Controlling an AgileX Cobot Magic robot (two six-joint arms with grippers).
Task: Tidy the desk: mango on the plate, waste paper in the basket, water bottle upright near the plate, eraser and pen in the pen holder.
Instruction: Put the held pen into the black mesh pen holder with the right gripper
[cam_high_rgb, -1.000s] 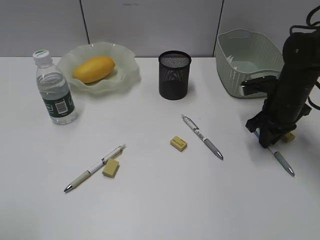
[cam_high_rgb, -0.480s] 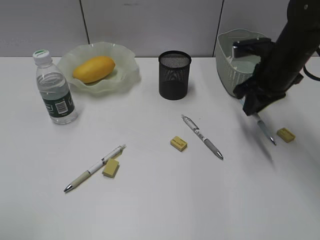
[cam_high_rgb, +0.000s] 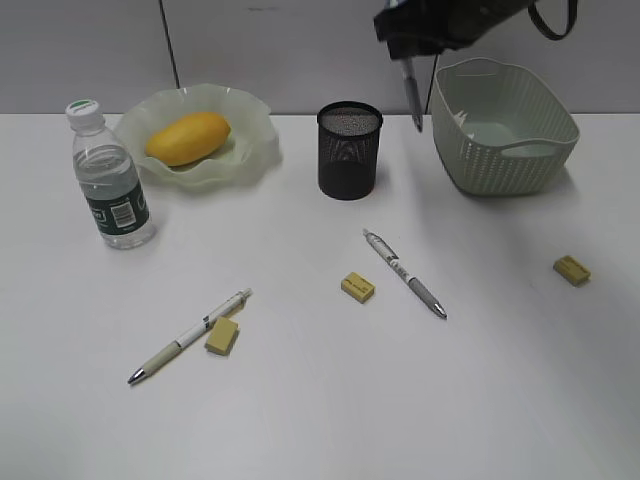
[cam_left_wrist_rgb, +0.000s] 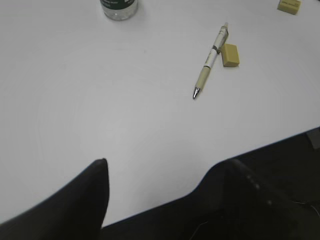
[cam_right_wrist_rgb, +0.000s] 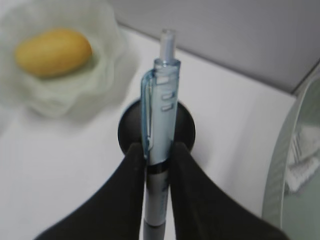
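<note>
Done: mango (cam_high_rgb: 187, 138) on plate (cam_high_rgb: 250, 150), water bottle (cam_high_rgb: 107, 178) upright left of it, waste paper (cam_right_wrist_rgb: 301, 167) in basket (cam_high_rgb: 500, 165). Right tool (cam_right_wrist_rgb: 156, 155) clamped on blue pen (cam_right_wrist_rgb: 161, 130) to the right of pen holder (cam_high_rgb: 349, 150). Left tool (cam_left_wrist_rgb: 165, 175) open, empty. Left on desk (cam_high_rgb: 300, 420): two pens, three erasers.

Yellow-orange oval mango (cam_high_rgb: 187, 137) lies in the translucent pale-green wavy-rimmed plate (cam_high_rgb: 255, 150) near the white desk's (cam_high_rgb: 320, 400) rear-left edge; clear white-capped water bottle (cam_high_rgb: 107, 180) stands upright beside it.
</note>
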